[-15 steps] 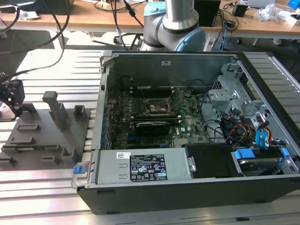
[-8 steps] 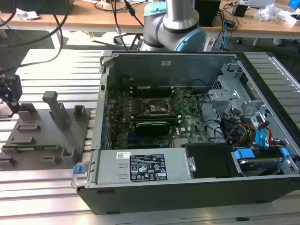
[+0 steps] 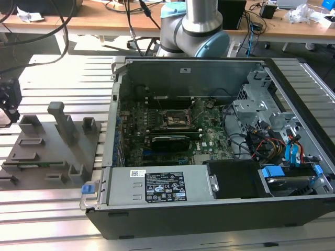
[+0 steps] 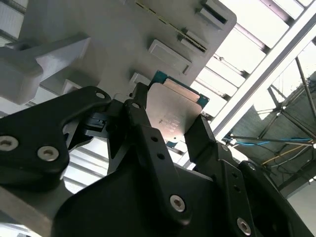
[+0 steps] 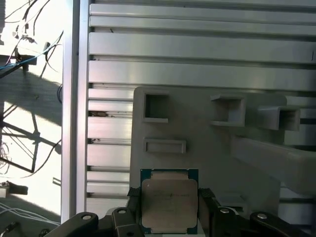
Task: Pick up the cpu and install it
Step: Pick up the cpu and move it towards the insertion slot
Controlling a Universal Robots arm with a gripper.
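Note:
The cpu [image 4: 174,106] [image 5: 169,197] is a small flat square chip with a pale metallic top and a thin teal edge. It sits between the two black fingers of my gripper [image 4: 173,123] [image 5: 169,210], which press on its opposite sides. In both wrist views it is just over the grey fixture plate [image 4: 123,39] [image 5: 212,148]. In the exterior view my gripper [image 3: 7,102] is a dark shape at the far left, by the left end of the fixture [image 3: 52,149]. The black socket frame [image 3: 176,119] lies on the motherboard inside the open computer case [image 3: 220,217].
The fixture carries raised grey blocks and a tall post [image 3: 64,123]. The case's walls, drive cage [image 3: 256,104] and cables [image 3: 272,144] ring the motherboard. The slotted aluminium table [image 5: 197,44] runs under everything. A desk with cables stands behind the arm's base [image 3: 193,26].

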